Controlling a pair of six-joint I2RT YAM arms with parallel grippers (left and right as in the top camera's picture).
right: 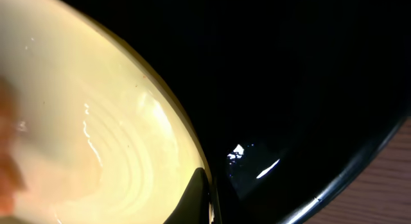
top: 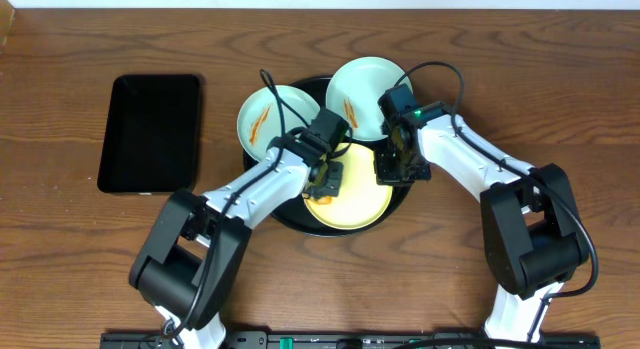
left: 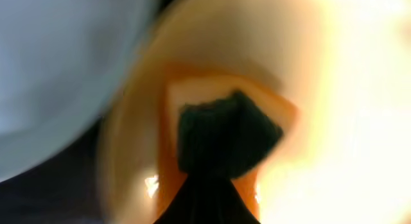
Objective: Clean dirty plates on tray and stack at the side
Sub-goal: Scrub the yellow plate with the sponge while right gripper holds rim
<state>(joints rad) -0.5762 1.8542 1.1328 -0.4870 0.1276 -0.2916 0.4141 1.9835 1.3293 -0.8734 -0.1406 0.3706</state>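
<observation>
The round black tray point(top: 308, 91) holds three plates. Two pale mint plates point(top: 262, 117) point(top: 362, 81) with orange sauce streaks lie at its far side. A pale yellow plate point(top: 362, 204) lies at its near side. My left gripper point(top: 325, 181) point(left: 212, 205) is over the yellow plate point(left: 347, 89), shut on an orange and dark green sponge point(left: 221, 131) that presses on the plate. A mint plate point(left: 58, 63) shows blurred beside it. My right gripper point(top: 400, 169) point(right: 209, 198) is shut on the right rim of the yellow plate point(right: 96, 121), above the tray floor point(right: 308, 89).
A smaller rectangular black tray point(top: 150, 134) lies on the wooden table point(top: 560, 79) to the left of the round tray. Both arms reach in from the near edge, and their cables arch over the mint plates.
</observation>
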